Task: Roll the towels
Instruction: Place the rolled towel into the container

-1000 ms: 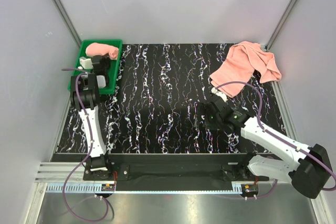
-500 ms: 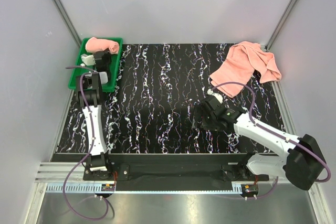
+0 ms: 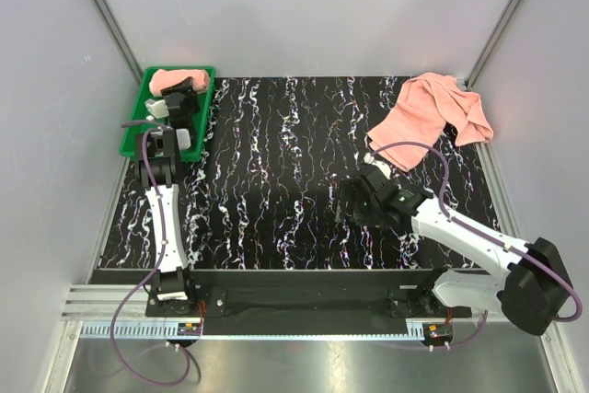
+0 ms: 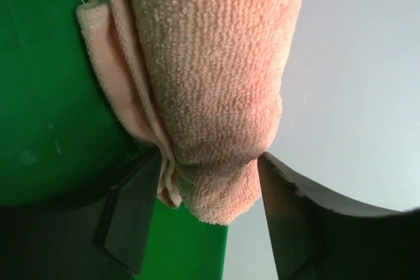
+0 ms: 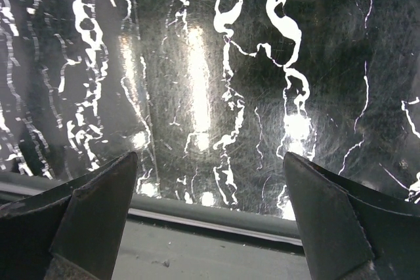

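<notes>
One down, crumpled towel (image 3: 433, 117) next: just let go of rolled towel (image 4: 210, 63) in green tray (image 4: 39, 96), left gripper (image 4: 209, 162) apart, right gripper (image 5: 210, 157) too.

Black tabletop (image 3: 294, 181) with white marbled veins, carrying two things at its far corners.

The green tray (image 3: 202, 126) sits flat on the far left corner, its long side running along the tabletop's left edge and its far end at the back edge. A salmon-pink towel (image 3: 433, 117) lies loose and crumpled on the far right corner, bunched into folds, reaching to the back edge and close to the right edge. The two are well apart. Seen from the right wrist, the glossy tabletop (image 5: 216, 96) reflects bright spots of light.
</notes>
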Robot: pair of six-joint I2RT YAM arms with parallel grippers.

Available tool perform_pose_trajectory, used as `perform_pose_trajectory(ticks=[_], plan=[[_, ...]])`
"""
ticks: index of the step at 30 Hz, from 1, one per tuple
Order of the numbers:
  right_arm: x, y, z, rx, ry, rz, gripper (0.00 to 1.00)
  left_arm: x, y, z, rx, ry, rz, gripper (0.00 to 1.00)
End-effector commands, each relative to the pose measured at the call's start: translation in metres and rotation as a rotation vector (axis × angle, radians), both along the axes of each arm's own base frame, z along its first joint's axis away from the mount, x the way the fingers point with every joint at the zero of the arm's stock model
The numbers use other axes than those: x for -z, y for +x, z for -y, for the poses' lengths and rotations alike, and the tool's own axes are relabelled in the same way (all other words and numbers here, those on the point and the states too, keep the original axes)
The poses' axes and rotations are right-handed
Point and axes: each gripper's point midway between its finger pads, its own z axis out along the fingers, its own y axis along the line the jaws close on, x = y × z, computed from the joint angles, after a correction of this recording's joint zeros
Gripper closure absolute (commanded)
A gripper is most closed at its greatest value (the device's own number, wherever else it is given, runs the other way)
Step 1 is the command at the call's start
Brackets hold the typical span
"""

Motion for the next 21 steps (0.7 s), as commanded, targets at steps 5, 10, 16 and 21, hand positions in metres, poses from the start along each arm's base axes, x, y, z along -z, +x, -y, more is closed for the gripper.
perform_pose_trajectory(ticks=[5,10,16,21], plan=[[-0.027,-0.002,0.006,0.038,0.048,0.064,0.00,-0.013,-0.016,0.003,0.045,-0.016,-0.036,0.30],[-0.038,-0.007,0.014,0.049,0.050,0.088,0.00,-0.014,-0.033,0.001,0.074,-0.049,-0.105,0.32],[-0.047,-0.014,0.024,0.061,0.056,0.105,0.00,-0.029,-0.057,0.001,0.101,-0.043,-0.156,0.33],[-0.061,-0.013,0.039,0.078,0.008,0.149,0.00,-0.053,-0.081,-0.001,0.116,-0.002,-0.170,0.33]])
